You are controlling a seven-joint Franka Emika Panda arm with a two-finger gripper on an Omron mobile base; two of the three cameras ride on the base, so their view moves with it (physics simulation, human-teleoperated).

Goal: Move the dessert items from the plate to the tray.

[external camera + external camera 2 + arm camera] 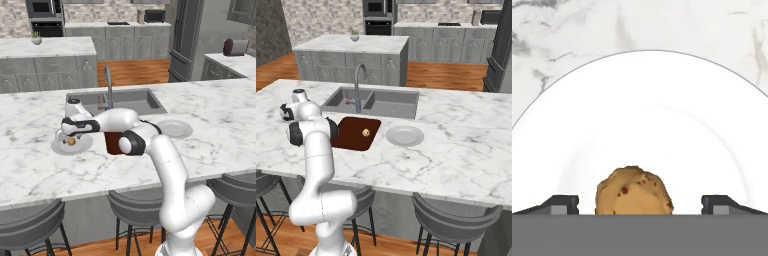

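One dessert item [633, 192], a golden-brown cookie with dark chips, lies on a white plate [647, 115]. My gripper [640, 206] hangs just above it, open, with one fingertip [560, 205] on each side of the cookie and a gap to both. From the left base view the gripper [68, 135] is low over the plate [82, 146] at the counter's left, with the cookie [71, 141] under it. A second dessert item [365, 132] lies on the dark reddish-brown tray [353, 137]. My arm hides part of the tray [114, 144] in the left base view.
A second white plate [404, 135] with nothing on it sits right of the tray. Behind the tray are the grey double sink [376, 102] and its faucet [357, 82]. Bar stools [30, 227] stand along the counter's front edge.
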